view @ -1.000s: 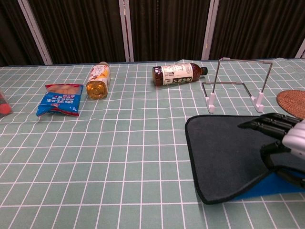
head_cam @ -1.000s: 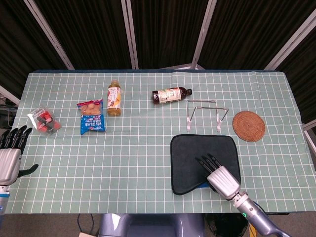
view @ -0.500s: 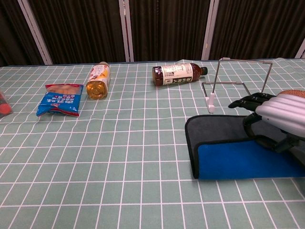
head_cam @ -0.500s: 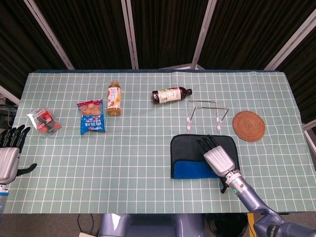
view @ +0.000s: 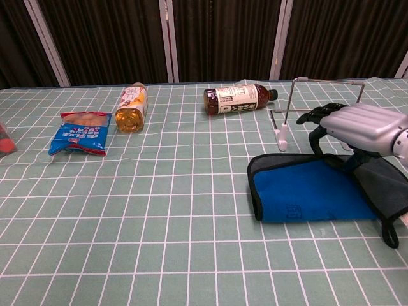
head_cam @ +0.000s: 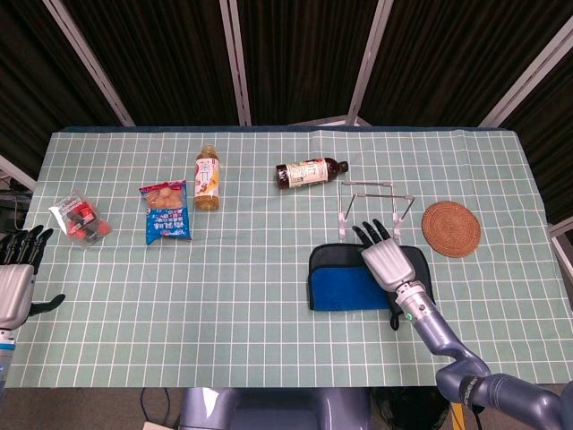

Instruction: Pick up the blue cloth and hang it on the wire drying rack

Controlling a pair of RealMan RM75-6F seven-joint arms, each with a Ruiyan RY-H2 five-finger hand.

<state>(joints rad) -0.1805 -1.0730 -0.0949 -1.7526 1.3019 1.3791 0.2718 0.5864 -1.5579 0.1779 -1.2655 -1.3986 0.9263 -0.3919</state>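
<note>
The cloth (head_cam: 345, 287) lies folded on the checked table in front of the wire drying rack (head_cam: 374, 208), with its blue side up and a dark underside showing round the edges. My right hand (head_cam: 387, 258) is over the cloth's right part, fingers pointing at the rack's base. In the chest view this hand (view: 357, 126) hangs above the cloth (view: 306, 191), its fingers curled down onto the dark fabric, which rises under it. The rack (view: 319, 108) stands empty just behind. My left hand (head_cam: 13, 278) hovers at the table's left edge, fingers spread, holding nothing.
A dark bottle (head_cam: 310, 172) lies left of the rack. A yellow bottle (head_cam: 207, 177), a blue snack bag (head_cam: 166, 212) and a red packet (head_cam: 81, 220) lie further left. A round woven coaster (head_cam: 450, 227) sits right of the rack.
My right hand has travelled from the near edge toward the rack, dragging the cloth's near edge over itself, so the blue face now covers most of it. The left hand barely moved.
</note>
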